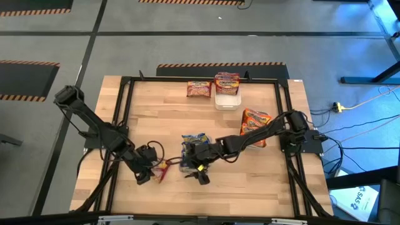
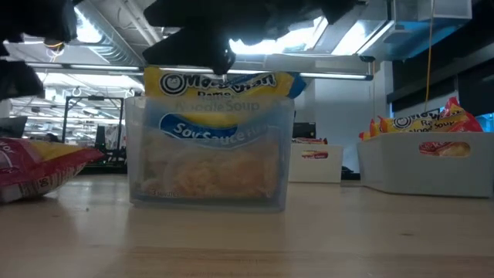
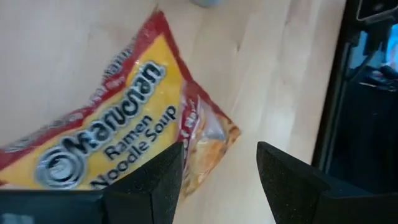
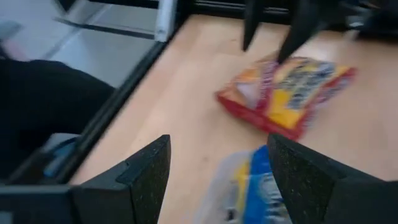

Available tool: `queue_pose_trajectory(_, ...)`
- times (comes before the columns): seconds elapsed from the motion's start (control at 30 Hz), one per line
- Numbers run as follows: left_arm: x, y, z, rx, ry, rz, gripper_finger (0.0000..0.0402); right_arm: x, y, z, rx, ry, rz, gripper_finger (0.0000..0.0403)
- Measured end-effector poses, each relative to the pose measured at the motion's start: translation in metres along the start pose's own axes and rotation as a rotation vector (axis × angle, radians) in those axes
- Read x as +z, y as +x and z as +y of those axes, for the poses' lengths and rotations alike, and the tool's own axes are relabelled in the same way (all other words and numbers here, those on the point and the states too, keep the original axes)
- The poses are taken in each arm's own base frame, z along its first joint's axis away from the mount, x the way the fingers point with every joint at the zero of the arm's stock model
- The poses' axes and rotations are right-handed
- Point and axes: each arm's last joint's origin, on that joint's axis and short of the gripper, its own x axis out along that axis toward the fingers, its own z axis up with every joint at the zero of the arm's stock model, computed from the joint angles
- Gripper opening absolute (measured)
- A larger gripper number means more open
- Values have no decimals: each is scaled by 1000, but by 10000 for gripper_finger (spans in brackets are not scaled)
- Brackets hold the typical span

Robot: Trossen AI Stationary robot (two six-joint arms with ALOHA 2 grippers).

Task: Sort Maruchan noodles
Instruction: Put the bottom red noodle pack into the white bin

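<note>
**Both pincers low at the near edge, a red packet waiting to be taken**

Closest to the low camera stands a clear tub [image 2: 210, 150] with a blue-and-yellow noodle packet [image 2: 220, 96] upright in it, its top poking above the rim. Over that tub hangs the right pincer [image 1: 201, 170], its fingers apart and empty; the right wrist view shows the blue packet just beyond the gap between them.

Just beside the tub, toward the left arm, a red-and-yellow noodle packet [image 3: 121, 127] lies flat on the bench [image 1: 162, 119]. Above its corner sits the left pincer [image 1: 147, 176], fingers apart and not clamped on anything.

The step in hand looks like picking up this red packet, so the next move probably calls for the left pincer to lower, straddle the packet's edge and close. A flat, slippery wrapper may slide instead of lifting, so a pinch at the crimped end seems wisest.

Other packets are farther off: several orange ones in a white tub partly under the right arm, one [image 1: 199, 90] lying at the far side, and more stacked in another white tub [image 1: 227, 99] beside it.

Room is tight near the front: both pincers are close together and near the black frame rail [image 1: 119, 125] that borders the bench. The middle of the bench is taken up by the clear tub.
</note>
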Motion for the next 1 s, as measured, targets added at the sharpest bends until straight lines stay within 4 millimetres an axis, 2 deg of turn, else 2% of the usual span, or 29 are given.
queue_pose_trajectory(0.13,3,-7,-9,3,31,-42,196,13,-6,3,-69,-41,34,253)
queue_pose_trajectory(0.27,-6,-8,-12,21,25,-57,196,26,-7,14,-79,-90,-3,253)
queue_pose_trajectory(0.37,-13,-8,-9,92,-83,-102,196,25,-4,21,-140,-116,9,253)
queue_pose_trajectory(0.53,-17,-9,1,225,-387,-292,196,17,4,25,-193,-140,29,253)
queue_pose_trajectory(0.63,-22,-2,6,304,-440,-243,196,14,9,25,-156,-135,28,253)
queue_pose_trajectory(0.77,-26,17,1,307,-399,-142,196,14,11,25,-146,-135,12,253)
queue_pose_trajectory(0.87,-27,30,-10,232,-337,-122,196,14,12,25,-150,-132,-3,253)
queue_pose_trajectory(1.0,-24,43,-22,135,-163,-129,196,14,12,25,-158,-107,-2,253)
